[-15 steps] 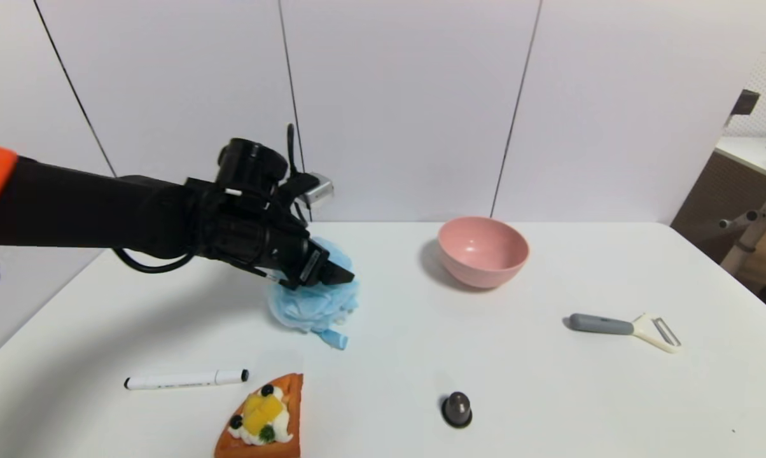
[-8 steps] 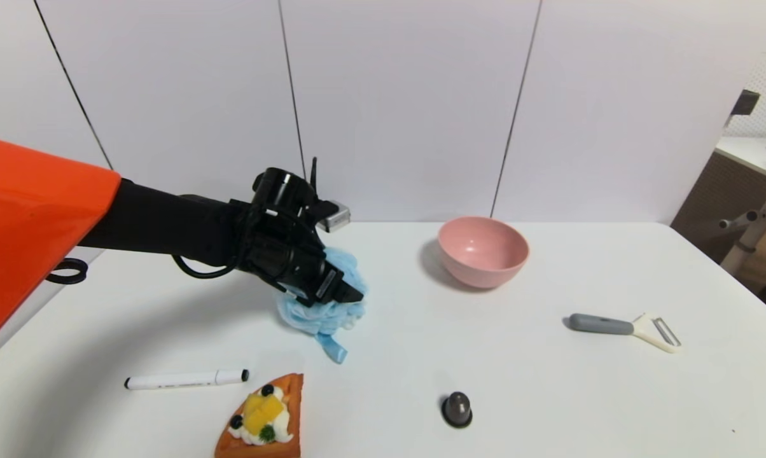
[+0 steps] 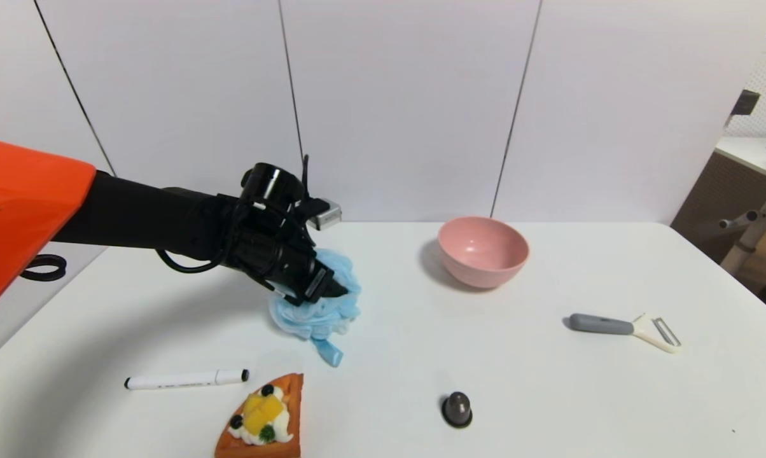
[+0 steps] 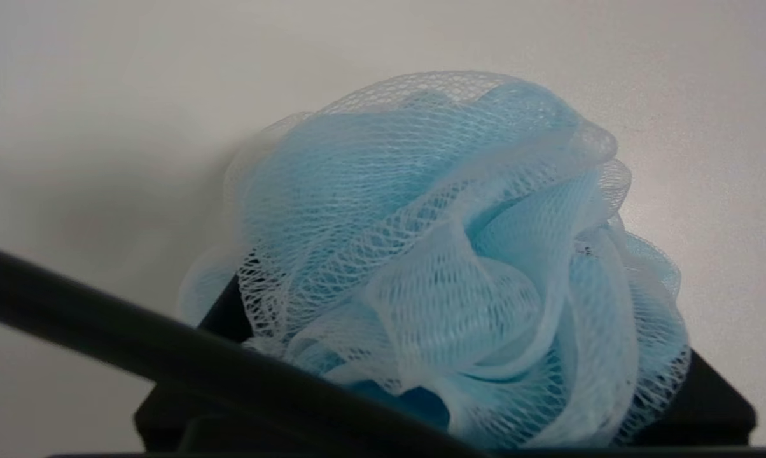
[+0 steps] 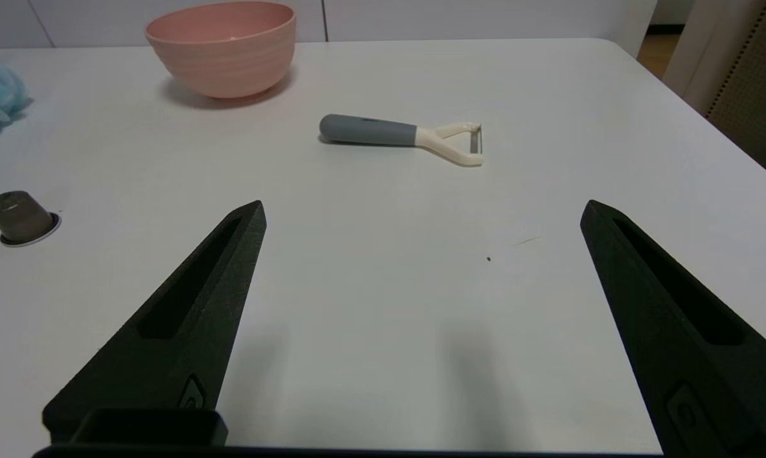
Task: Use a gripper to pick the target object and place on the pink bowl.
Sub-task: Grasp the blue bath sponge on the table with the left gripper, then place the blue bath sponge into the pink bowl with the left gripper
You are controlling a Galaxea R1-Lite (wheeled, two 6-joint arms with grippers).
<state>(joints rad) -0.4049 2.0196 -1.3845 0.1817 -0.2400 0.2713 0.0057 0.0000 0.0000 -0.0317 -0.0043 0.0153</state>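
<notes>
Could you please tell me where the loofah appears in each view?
Head view: left of centre, the loofah partly behind the left gripper.
Left wrist view: fills the middle.
Right wrist view: upper left edge, cut off.
Shared landmark: the white table, in all three.

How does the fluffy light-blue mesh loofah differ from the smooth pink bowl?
The fluffy light-blue mesh loofah is ruffled; the smooth pink bowl is plain-walled. The loofah trails a ribbon loop; the bowl has none. The loofah sits between the left gripper's fingers, the bowl stands untouched. Both are on the white table.
</notes>
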